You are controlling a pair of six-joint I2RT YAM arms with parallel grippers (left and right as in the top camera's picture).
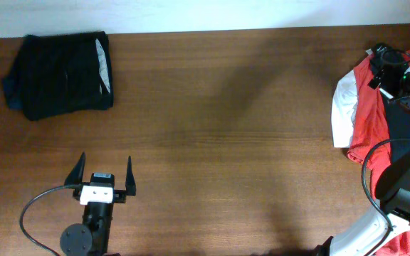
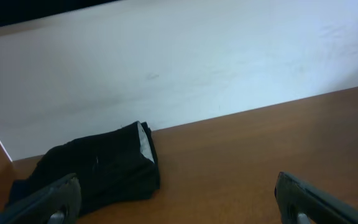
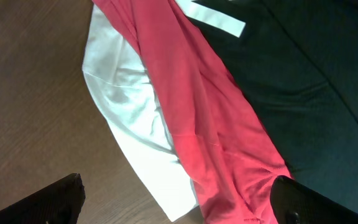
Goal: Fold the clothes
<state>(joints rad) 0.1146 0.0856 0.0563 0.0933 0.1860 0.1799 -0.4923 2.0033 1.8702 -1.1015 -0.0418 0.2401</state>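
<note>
Table: a brown wooden table (image 1: pixel 212 142) with grain running left to right, bare across its middle.
Finished piece: a folded black garment (image 1: pixel 59 75) lies flat in the far left corner of the table, with a strip of pale lining showing along its right edge. In the left wrist view it sits close to the white wall (image 2: pixel 185 68) behind the table.
Clothes to fold: a heap of unfolded clothes (image 1: pixel 365 114) lies at the right edge of the table, well apart from the folded piece. Part of it runs out of the overhead view.
Heap, close up: a long band of red fabric (image 3: pixel 197 112) crosses diagonally. Crumpled white fabric (image 3: pixel 129 99) lies on its table side and smooth black fabric (image 3: pixel 316 93) on the other. The red overlaps both.
Left gripper: the left gripper (image 1: pixel 105 158) sits at the near left of the table, pointing towards the folded garment but well short of it. Its fingers are spread wide and hold nothing.
Right gripper: the right gripper (image 3: pixel 178 186) hangs over the far part of the heap. Its two fingers are splayed at the lower corners of its wrist view, with the red band between them, and no cloth is pinched.
Cable: a black cable (image 1: pixel 30 213) loops beside the left arm.
</note>
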